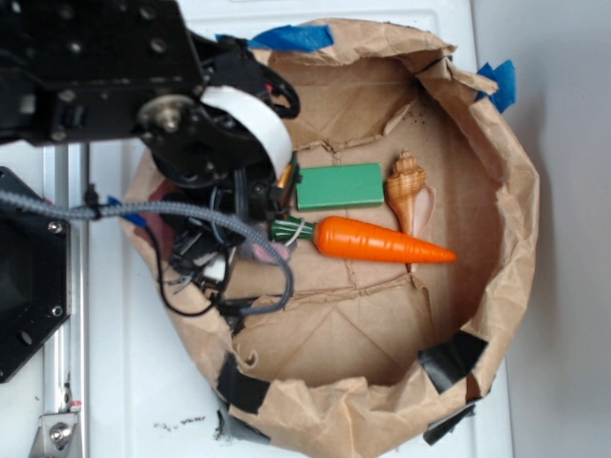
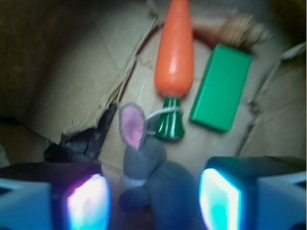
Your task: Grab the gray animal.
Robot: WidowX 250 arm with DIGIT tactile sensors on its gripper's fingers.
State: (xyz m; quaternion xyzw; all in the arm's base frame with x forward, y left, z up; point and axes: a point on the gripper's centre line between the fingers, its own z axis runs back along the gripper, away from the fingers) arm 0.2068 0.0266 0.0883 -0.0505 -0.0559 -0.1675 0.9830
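Hand (image 2: 153, 199) of the WidowX arm hangs low inside a crumpled brown paper enclosure (image 1: 506, 219), its two lit pads (image 2: 218, 194) spread wide with the gray animal (image 2: 144, 167) standing between them, touching neither as far as the wrist view shows. Seen from the wrist, the plush toy sits at the bottom centre, its pink ear (image 2: 132, 125) raised and a pale band around its body. Just beyond the ear lies the dark green stem of an orange carrot (image 2: 175, 52), whose tip points away from the hand. Beside the carrot rests a flat green block (image 2: 220, 88), and past that a tan seashell (image 2: 240, 28), blurred in this view. From the exterior camera, the black arm (image 1: 105, 67) and its cables cover the left side of the enclosure, hiding most of the toy; the carrot (image 1: 382, 240), block (image 1: 339, 185) and shell (image 1: 408, 186) lie clustered mid-floor. Blue tape (image 1: 291, 36) and black tape (image 1: 451, 358) patch the paper rim, which sits on a white desk (image 1: 143, 401).
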